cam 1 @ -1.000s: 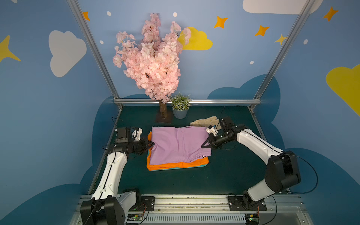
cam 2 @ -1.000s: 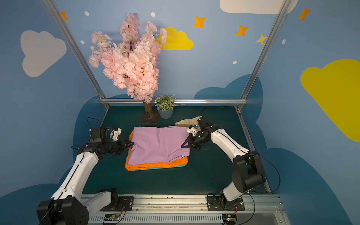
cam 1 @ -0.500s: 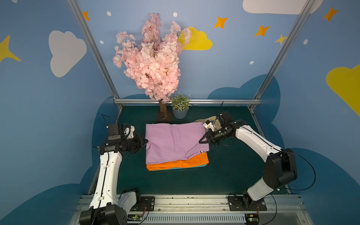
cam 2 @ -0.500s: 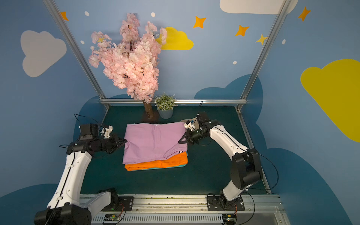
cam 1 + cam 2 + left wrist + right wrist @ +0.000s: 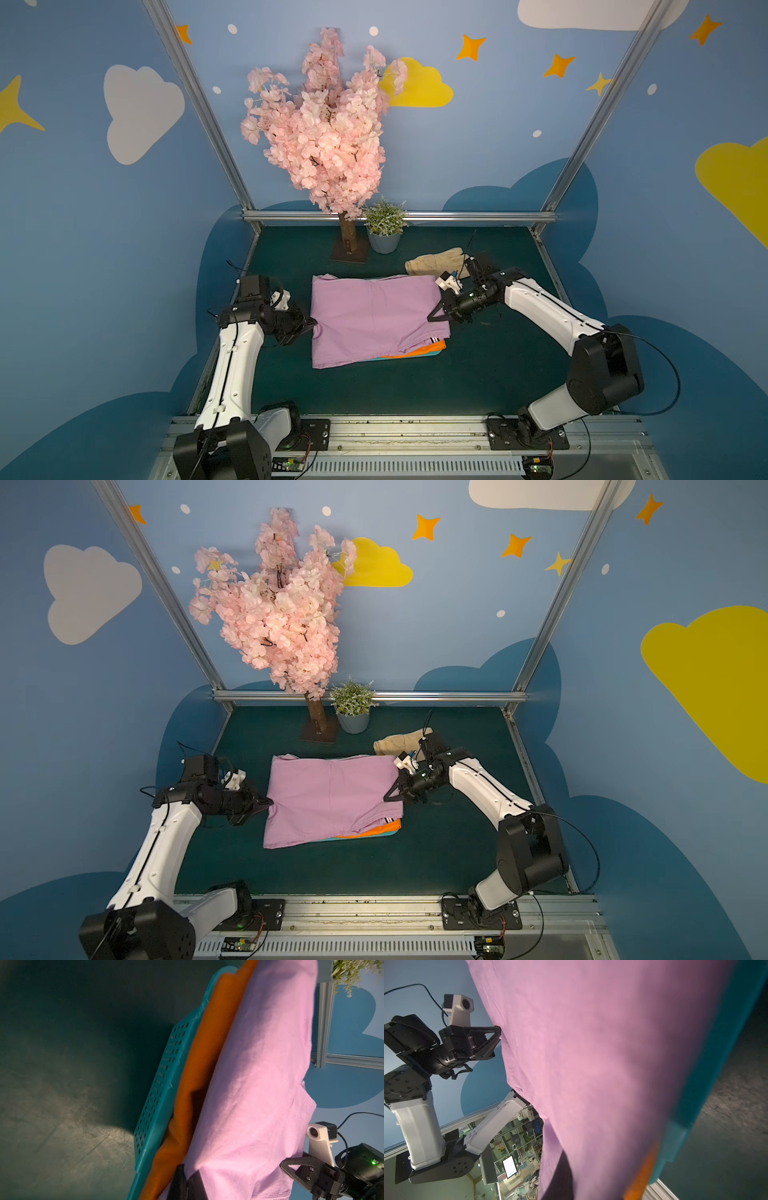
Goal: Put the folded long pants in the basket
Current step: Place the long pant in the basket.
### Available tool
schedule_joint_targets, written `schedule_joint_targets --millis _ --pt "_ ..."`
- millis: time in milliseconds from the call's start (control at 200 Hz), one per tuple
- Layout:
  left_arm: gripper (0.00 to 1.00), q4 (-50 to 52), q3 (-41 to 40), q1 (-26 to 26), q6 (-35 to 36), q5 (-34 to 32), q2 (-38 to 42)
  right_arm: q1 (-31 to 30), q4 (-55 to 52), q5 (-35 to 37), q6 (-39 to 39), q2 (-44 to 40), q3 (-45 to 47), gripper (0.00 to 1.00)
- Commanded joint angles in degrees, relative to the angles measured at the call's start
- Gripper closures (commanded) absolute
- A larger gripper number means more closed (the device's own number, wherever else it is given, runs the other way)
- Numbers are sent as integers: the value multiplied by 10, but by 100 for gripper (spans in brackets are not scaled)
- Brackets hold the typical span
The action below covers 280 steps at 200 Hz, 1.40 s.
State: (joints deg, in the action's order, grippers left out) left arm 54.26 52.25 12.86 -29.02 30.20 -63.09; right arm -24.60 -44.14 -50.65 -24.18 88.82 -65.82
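The lilac folded long pants (image 5: 374, 320) hang spread between my two grippers, above the stack in the basket. My left gripper (image 5: 313, 325) is shut on their left edge and my right gripper (image 5: 433, 318) on their right edge. Under them an orange pair (image 5: 419, 351) and a striped cuff (image 5: 436, 341) peek out at the front right. In the left wrist view the teal mesh basket (image 5: 164, 1076) holds the orange pair (image 5: 199, 1064) with the lilac cloth (image 5: 259, 1084) over it. The right wrist view is filled with lilac cloth (image 5: 591, 1064) beside the basket's wall (image 5: 716, 1064).
Cream gloves (image 5: 436, 262) lie behind my right gripper. A pink blossom tree (image 5: 348, 245) on a flat base and a small potted plant (image 5: 384, 232) stand at the back. Metal frame rails run along the back and both sides of the green mat.
Both grippers lifted the lilac pants off the stack, carried them back, then brought them forward again. They now cover nearly all of the orange pair.
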Motion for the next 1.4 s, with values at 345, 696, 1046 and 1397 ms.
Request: schedule_joint_targets --millis 345,696,1046,1397 --pt "98 12 7 23 32 -60 11 2 29 7 -2 -3 35 100" --pt "98 14 21 23 32 -30 13 4 42 0 -27 -37 44 99" --pt "49 52 73 23 42 -81 45 35 6 96 -14 -71 27 31" --pt "86 -35 68 20 8 137 136 63 73 86 -61 -123 -41 58"
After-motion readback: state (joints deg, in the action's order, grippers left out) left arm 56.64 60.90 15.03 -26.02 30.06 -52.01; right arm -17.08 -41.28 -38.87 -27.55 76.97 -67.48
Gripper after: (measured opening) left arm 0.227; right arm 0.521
